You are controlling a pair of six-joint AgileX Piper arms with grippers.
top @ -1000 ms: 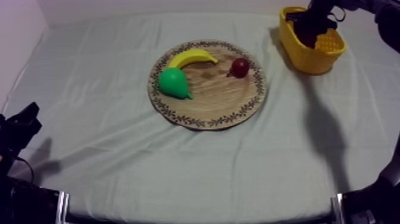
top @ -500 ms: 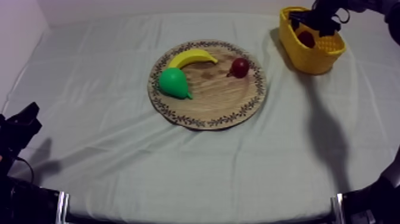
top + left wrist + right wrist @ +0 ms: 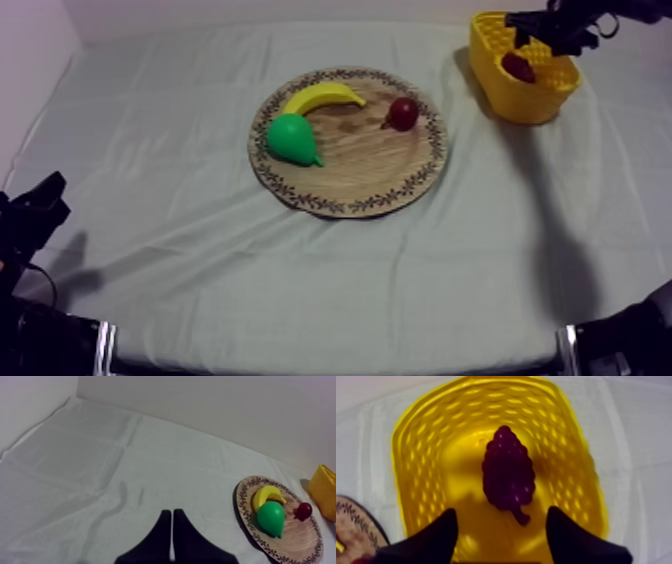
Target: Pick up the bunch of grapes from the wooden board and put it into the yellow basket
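Note:
The dark purple bunch of grapes [image 3: 508, 471] [image 3: 517, 67] lies on the floor of the yellow basket [image 3: 421, 451] [image 3: 503, 90] at the table's far right. My right gripper [image 3: 501, 521] [image 3: 530, 22] hangs open above the basket, its black fingers [image 3: 438, 533] apart with nothing between them. The round wooden board [image 3: 370, 165] [image 3: 297, 543] in the middle carries a banana [image 3: 322, 97], a green pear [image 3: 291, 138] and a small red fruit [image 3: 403, 112]. My left gripper [image 3: 172, 526] rests low over the cloth at the left, fingers together as a narrow wedge.
Grey-white cloth [image 3: 180, 220] spreads around the board, with wide bare room at the left and front. The back wall [image 3: 210, 401] rises behind the table. Black arm parts [image 3: 30, 225] sit at the lower left edge.
My right gripper has risen up and back out of the basket, uncovering the grapes that lie inside. The left arm has not moved.

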